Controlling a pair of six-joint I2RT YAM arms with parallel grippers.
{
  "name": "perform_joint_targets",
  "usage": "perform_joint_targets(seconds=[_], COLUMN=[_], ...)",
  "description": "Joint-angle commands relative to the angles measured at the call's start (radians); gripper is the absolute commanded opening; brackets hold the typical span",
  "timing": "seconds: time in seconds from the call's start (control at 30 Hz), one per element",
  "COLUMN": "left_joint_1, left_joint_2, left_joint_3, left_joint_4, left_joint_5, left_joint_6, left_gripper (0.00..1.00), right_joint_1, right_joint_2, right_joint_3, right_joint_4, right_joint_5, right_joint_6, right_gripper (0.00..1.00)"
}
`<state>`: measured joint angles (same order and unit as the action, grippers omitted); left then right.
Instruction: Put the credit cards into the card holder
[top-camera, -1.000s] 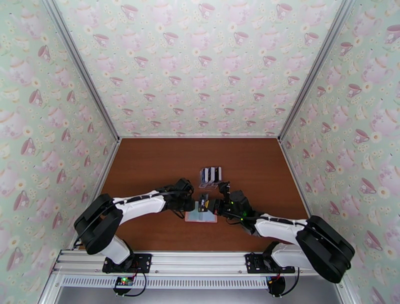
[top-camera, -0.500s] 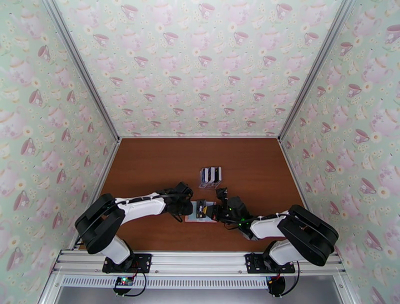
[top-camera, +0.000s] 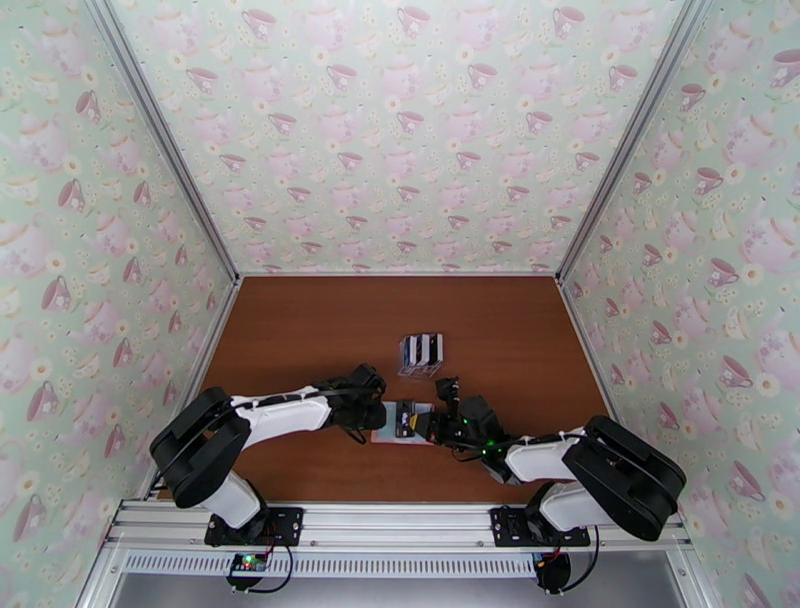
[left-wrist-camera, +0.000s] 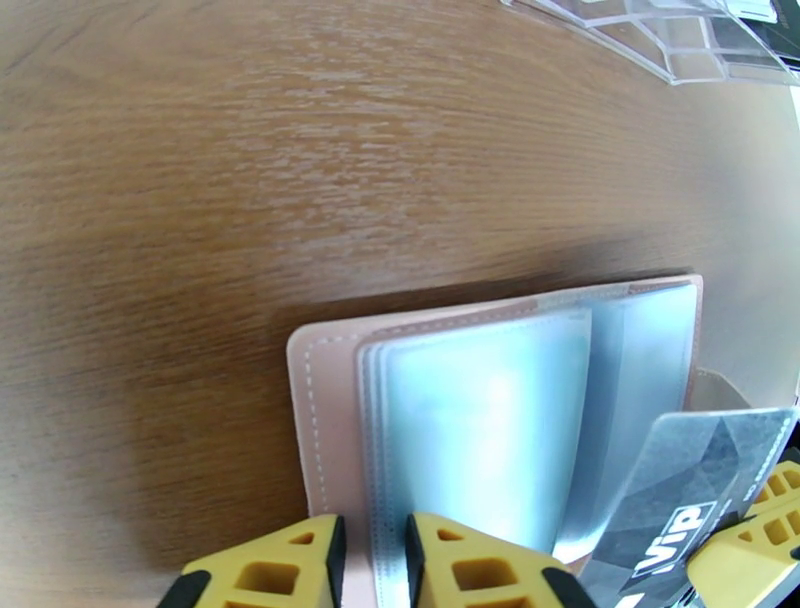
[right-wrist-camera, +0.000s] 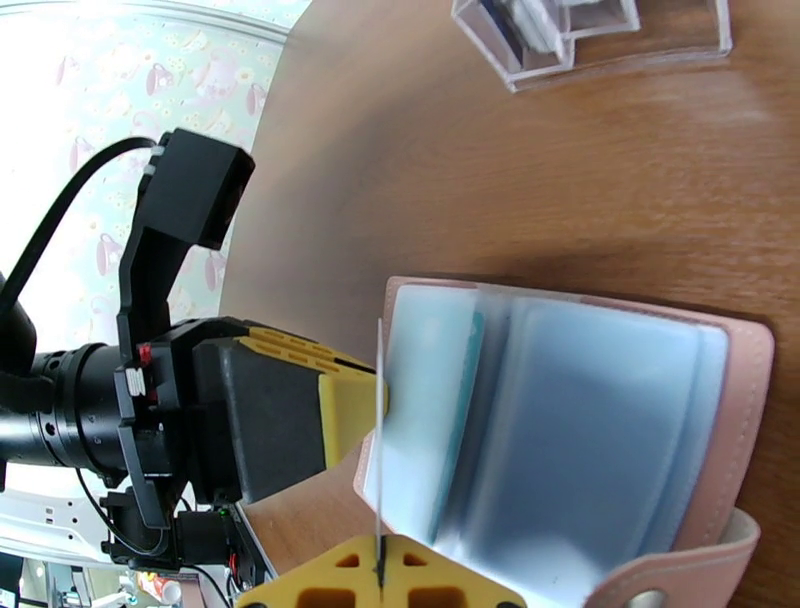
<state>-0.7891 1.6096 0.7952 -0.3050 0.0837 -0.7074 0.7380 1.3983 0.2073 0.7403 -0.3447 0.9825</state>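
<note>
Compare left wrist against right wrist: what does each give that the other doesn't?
Left wrist: the face of the grey card, VIP printed on it, and the left end effector open over the edge of the clear sleeves.
Right wrist: that card edge-on in the shut right end effector, a pink snap tab, and teacup wallpaper.
Both: the open pink card holder on the table, and the clear rack.

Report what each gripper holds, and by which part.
Right gripper pinches a grey credit card by one edge. Left gripper holds nothing; it is open over the card holder's clear sleeves' outer edge.
</note>
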Motion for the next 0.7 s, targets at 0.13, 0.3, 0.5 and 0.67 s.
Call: perform_joint_targets(seconds=[0.13, 0.3, 0.5, 0.67], left_joint_1=[-0.004, -0.006, -0.006, -0.006], left_joint_2=[0.013, 0.011, 0.007, 0.007], left_joint_3=[-0.044, -0.055, -0.069, -0.075], left_joint_4=[-0.026, -0.017, -0.014, -0.014], left_joint_5=[-0.007, -0.001, -0.002, -0.006], left_joint_6=[-0.015, -0.022, -0.027, -0.027], left_gripper=[0.22, 0.2, 0.19, 0.18], right_joint_1=[-0.018, -0.022, -0.031, -0.036], right_joint_2=[0.008, 0.065, 0.123, 0.129], right_joint_3=[-0.011, -0.011, -0.022, -0.023], right_joint_4=[-0.039, 0.021, 0.101, 0.11], right_joint_5=[0.005, -0.012, -0.027, -0.032], right_joint_6=[-0.025, -0.013, 0.01, 0.011], right_gripper=[0.0, 0.0, 0.0, 0.0])
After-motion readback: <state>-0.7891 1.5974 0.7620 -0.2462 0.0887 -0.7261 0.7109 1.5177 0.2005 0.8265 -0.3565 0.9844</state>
